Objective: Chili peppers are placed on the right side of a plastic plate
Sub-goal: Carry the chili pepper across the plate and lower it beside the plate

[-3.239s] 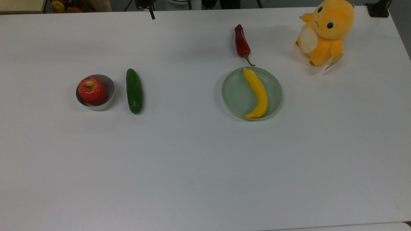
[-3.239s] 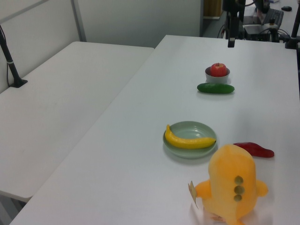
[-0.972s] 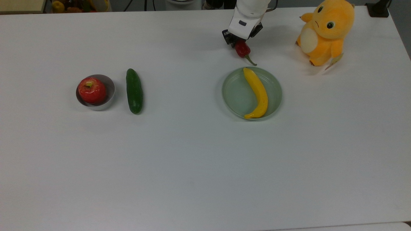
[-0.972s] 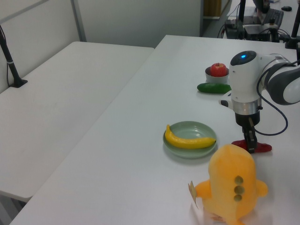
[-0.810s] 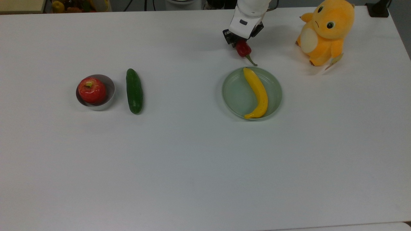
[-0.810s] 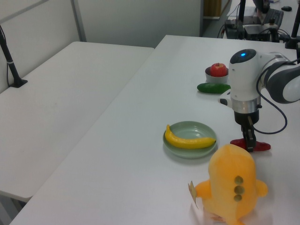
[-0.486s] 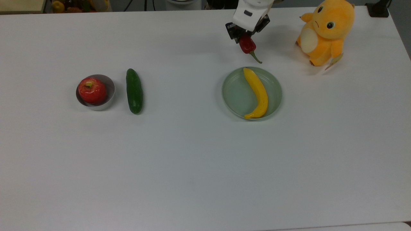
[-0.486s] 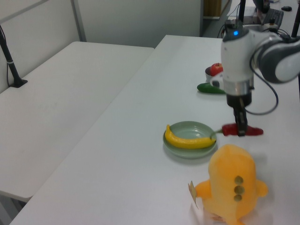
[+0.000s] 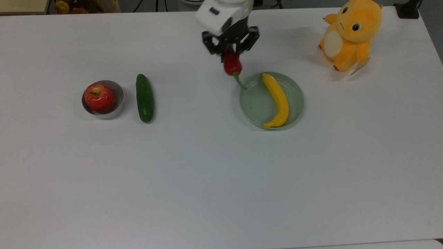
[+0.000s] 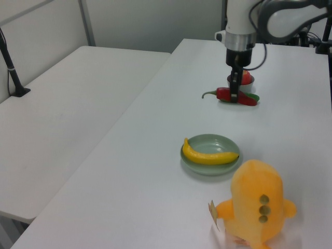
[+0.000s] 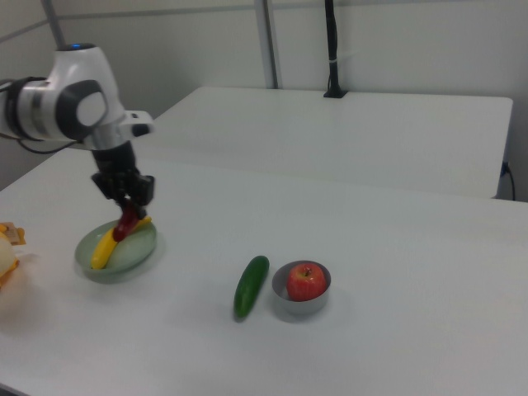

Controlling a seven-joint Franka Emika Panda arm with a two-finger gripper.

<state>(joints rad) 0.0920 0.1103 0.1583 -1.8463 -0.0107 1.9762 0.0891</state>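
My gripper [image 9: 230, 52] is shut on the chili peppers [image 9: 232, 65], a single dark-red chili held clear of the table. In the top view it hangs by the upper left rim of the pale-green plastic plate [image 9: 250, 103], its green stem tip reaching over that rim. The left view has the gripper [image 10: 234, 93] holding the chili [image 10: 223, 94] level, well beyond the plate [image 10: 212, 142]. Seen from the right view, the gripper [image 11: 125, 203] dangles the chili [image 11: 127, 223] just over the plate [image 11: 139, 247].
A yellow banana [image 9: 277, 99] lies in the plate. A dark-green cucumber [image 9: 144, 98] and a grey bowl [image 9: 118, 100] holding a red apple [image 9: 99, 97] sit toward the top view's left. An orange plush toy [image 9: 351, 33] stands at the top view's upper right.
The gripper came down on the chili lying behind the plate, shut on it, lifted it, and carried it toward the top view's left, to the plate's upper left rim.
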